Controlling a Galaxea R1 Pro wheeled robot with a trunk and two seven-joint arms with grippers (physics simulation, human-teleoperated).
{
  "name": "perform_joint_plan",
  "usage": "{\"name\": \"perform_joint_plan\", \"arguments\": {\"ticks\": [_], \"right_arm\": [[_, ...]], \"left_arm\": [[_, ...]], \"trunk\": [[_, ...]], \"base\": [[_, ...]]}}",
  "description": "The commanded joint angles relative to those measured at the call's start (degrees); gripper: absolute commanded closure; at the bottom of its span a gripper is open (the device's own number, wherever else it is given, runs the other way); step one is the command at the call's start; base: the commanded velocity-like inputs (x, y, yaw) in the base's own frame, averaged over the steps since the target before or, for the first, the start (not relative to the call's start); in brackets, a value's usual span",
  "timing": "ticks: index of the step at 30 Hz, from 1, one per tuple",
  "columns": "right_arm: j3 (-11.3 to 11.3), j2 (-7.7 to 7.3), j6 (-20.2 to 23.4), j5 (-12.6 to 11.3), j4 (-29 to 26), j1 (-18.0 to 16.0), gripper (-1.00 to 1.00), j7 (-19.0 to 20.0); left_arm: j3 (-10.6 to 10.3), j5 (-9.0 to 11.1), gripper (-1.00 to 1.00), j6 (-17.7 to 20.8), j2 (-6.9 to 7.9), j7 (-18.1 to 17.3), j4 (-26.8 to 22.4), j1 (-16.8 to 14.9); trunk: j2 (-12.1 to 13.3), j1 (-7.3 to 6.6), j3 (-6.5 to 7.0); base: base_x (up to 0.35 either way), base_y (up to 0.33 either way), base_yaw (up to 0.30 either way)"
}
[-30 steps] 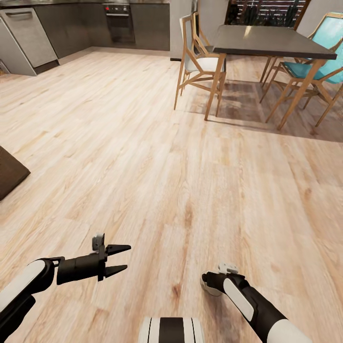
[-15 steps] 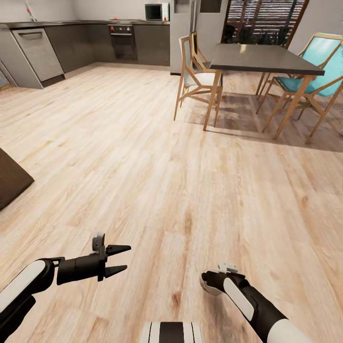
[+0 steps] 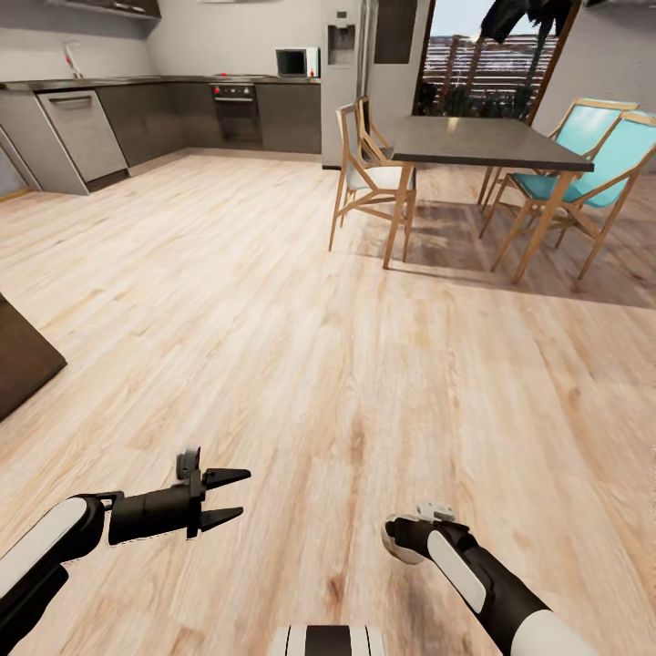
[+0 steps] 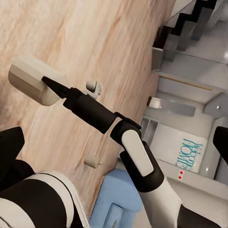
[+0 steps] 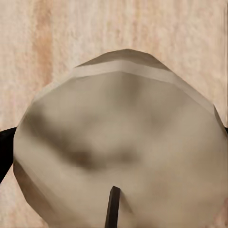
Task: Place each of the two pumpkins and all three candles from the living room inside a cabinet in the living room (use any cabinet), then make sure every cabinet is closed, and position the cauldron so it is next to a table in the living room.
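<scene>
The left gripper (image 3: 235, 497) is hovering open over the light wood plank floor (image 3: 301, 346), forearm level; the right gripper (image 4: 45, 83), pointing down, is clasping a short cream-beige cylindrical candle (image 5: 118, 152).

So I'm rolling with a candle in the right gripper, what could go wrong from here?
1. The candle is held deep between the fingers of the right gripper, but a jolt might shake it loose.
2. The dining table and chairs lie ahead; steering close could clip them.
3. The dark furniture corner sits close beside the left gripper, which is open and empty.
</scene>
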Motion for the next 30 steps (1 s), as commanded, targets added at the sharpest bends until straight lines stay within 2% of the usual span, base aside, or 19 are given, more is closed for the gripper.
{"name": "perform_joint_plan", "arguments": {"ticks": [1, 19, 25, 30], "right_arm": [[0.3, -0.08, 0.1, -0.6, -0.1, 0.0, 1.00, -0.6], [0.0, -0.08, 0.1, -1.6, -0.1, 0.0, 1.00, -0.4], [-0.2, -0.11, 0.1, -1.6, -0.1, 0.0, 1.00, 2.9], [-0.4, -0.24, 0.1, -1.7, -0.1, 0.0, 1.00, 3.7]], "left_arm": [[-0.1, 0.5, -1.00, 0.1, 0.05, 0.4, 0.0, 0.0], [-0.1, 0.5, -1.00, 0.0, 0.05, 0.5, 0.0, 0.0], [-0.1, 0.5, -1.00, 0.0, 0.05, 0.5, 0.0, 0.0], [-0.1, 0.4, -1.00, 0.0, 0.05, 0.5, 0.0, 0.0]], "trunk": [[0.0, -0.03, 0.24], [0.2, -0.50, 5.25], [0.3, -0.65, 6.89], [0.4, -0.78, 8.24]], "base": [[0.000, 0.000, -0.193], [0.000, 0.000, -0.240], [0.000, 0.000, -0.251], [0.000, 0.000, -0.253]]}}
